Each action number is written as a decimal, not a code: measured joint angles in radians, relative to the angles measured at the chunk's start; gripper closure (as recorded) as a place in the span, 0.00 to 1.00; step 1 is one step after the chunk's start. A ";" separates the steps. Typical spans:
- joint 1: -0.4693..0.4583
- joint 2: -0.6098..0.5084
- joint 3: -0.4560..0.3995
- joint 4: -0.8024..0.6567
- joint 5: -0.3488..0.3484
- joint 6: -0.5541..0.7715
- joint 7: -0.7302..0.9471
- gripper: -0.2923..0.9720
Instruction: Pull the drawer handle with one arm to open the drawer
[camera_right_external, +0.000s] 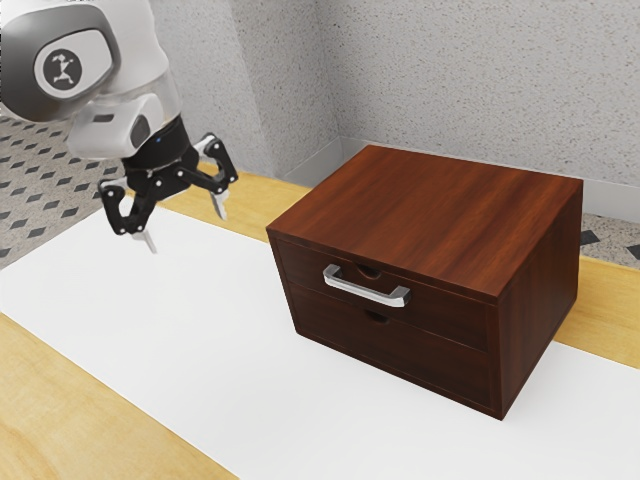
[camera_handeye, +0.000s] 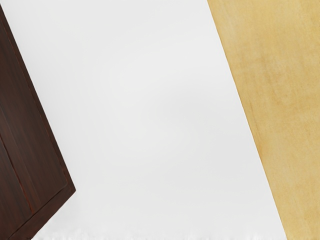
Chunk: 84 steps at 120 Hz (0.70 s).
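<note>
Approaching the drawer handle with the fingers spread wide and holding nothing.

Hanging above the white table, the fingers are well apart from the handle, which sits on the shut top drawer of the dark wood cabinet, lower than the fingers and off toward the exterior view's right. To do this step well, the hand should probably descend to handle height, line its opening across the silver bar, and close only once the bar lies squarely between both fingers, then pull straight outward.
</note>
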 joint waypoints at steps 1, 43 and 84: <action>0.000 0.003 0.001 0.002 0.000 0.000 0.000 0.23; -0.049 0.078 -0.011 0.027 0.005 0.055 0.014 0.23; -0.036 0.125 -0.012 0.024 0.005 0.138 0.025 0.27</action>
